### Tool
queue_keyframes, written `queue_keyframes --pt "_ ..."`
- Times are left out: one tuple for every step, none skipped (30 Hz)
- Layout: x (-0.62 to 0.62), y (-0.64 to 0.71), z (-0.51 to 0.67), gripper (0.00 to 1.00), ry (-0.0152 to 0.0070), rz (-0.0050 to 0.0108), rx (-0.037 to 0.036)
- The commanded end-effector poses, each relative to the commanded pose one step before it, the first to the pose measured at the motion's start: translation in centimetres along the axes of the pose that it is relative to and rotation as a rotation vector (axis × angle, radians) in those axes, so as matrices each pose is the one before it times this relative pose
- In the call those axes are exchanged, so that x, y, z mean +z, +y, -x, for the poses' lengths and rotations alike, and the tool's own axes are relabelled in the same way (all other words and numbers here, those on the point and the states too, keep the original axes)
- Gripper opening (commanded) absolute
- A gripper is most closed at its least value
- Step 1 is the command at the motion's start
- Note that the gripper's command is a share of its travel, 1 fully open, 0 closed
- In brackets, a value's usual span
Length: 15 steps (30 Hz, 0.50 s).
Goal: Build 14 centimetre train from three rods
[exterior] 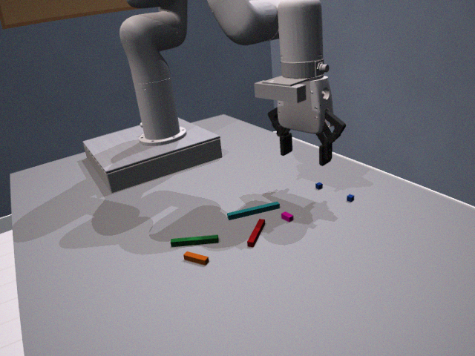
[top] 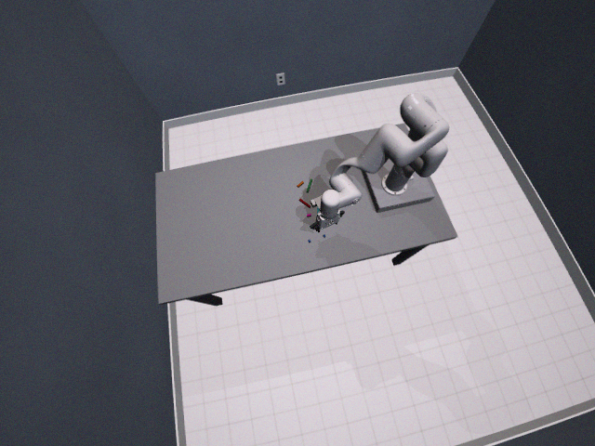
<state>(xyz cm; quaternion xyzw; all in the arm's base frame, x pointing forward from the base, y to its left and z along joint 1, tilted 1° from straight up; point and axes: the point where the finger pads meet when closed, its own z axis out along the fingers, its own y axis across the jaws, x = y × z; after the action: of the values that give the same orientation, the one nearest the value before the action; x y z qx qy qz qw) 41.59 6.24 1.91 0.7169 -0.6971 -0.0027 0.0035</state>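
My gripper (exterior: 304, 150) hangs open and empty above the table, over the shadowed patch just behind a blue cube (exterior: 318, 185); it also shows in the top view (top: 319, 225). A second blue cube (exterior: 349, 197) lies to its right. A turquoise rod (exterior: 253, 210) lies flat in the middle, with a magenta rod (exterior: 286, 216) just off its right end. A red rod (exterior: 256, 232) lies at an angle below the turquoise one. A green rod (exterior: 194, 240) lies to the left, with an orange rod (exterior: 196, 257) in front of it. All rods lie apart from each other.
The arm's raised base block (exterior: 153, 153) stands at the back left of the table. The table's far edge runs diagonally behind the gripper. In the top view the rods are a small cluster (top: 307, 202) near the table's middle.
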Motion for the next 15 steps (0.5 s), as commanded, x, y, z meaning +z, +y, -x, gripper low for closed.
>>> queue_keyframes --pt "0.076 -0.890 2.416 1.00 0.00135 0.00343 0.15425" --pt "0.019 -0.023 0.364 1.00 0.00012 0.00004 0.02018" --pt "0.016 -0.010 0.300 1.00 0.00010 0.00003 0.01657" --pt "0.013 -0.003 0.238 1.00 0.00008 0.00003 0.01312" --pt "0.010 0.001 0.180 1.00 0.00006 0.00002 0.00991" --pt "0.007 0.003 0.128 1.00 0.00004 0.00001 0.00702" --pt "0.000 0.000 0.000 1.00 0.00000 0.00000 0.00000" --pt "0.000 0.000 0.000 1.00 0.00000 0.00000 0.00000" --pt "0.005 0.003 0.082 1.00 0.00003 0.00001 0.00452" --pt "0.003 0.002 0.045 1.00 0.00002 0.00000 0.00250" --pt "0.001 0.001 0.019 1.00 0.00001 0.00000 0.00103" --pt "0.000 0.000 0.004 1.00 0.00000 0.00000 0.00021" --pt "0.000 0.000 0.000 1.00 0.00000 0.00000 0.00001" --pt "0.000 0.000 0.000 1.00 0.00000 0.00000 0.00000" --pt "0.000 0.000 0.000 1.00 0.00000 0.00000 0.00000"
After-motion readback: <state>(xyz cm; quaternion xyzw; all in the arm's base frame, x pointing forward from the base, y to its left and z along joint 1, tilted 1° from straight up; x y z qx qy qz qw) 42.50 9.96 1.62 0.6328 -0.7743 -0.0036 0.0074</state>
